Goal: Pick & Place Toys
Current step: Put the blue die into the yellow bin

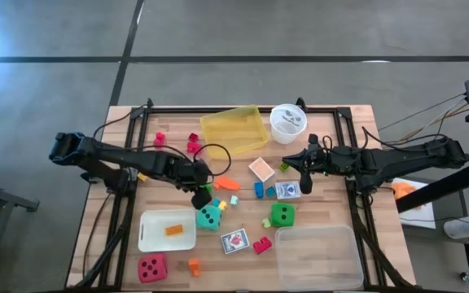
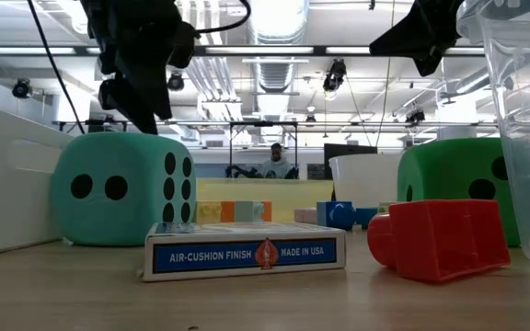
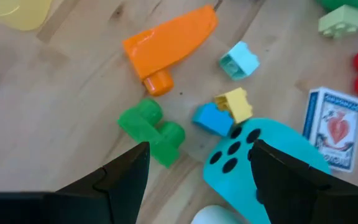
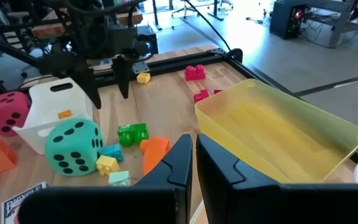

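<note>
spanning a grey concrete floor point(image 1: 300, 28), wooden table point(image 1: 120, 220) holds scattered toys point(image 1: 210, 216).

Open left gripper point(image 3: 197, 171) hovers over a green block point(image 3: 152, 129) beside the teal die point(image 3: 263, 165).

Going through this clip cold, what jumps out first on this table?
The teal die near the table's middle draws the eye, with small bright blocks scattered around it and the left claw open just above a green block. A yellow tray sits empty at the far edge, and a red die rests at the near left corner.
</note>
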Available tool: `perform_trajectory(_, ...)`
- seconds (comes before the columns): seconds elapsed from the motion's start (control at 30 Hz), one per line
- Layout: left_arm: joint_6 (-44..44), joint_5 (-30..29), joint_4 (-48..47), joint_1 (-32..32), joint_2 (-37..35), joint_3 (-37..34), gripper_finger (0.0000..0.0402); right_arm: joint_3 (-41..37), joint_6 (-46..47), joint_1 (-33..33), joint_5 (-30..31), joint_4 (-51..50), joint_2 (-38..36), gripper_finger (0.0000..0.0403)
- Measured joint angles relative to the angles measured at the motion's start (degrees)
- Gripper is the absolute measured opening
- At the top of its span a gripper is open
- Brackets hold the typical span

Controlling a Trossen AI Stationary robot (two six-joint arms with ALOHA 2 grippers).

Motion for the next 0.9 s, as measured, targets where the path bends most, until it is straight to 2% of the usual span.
perform_trajectory(0.33,0.92,1.48,0.61,0.00,4.42,0.09,0.0270,0.00,-0.01,-0.02,0.01,-0.02,0.01,0.0020)
perform_trajectory(0.53,0.72,6.10,0.63,0.04,4.62,0.61,0.0269,0.00,-0.02,-0.02,0.02,-0.07,0.00,0.0020)
perform_trajectory(0.9,3.17,7.19,1.07,0.04,4.62,0.55,0.0269,0.00,0.01,-0.02,0.01,-0.09,0.00,0.0020)
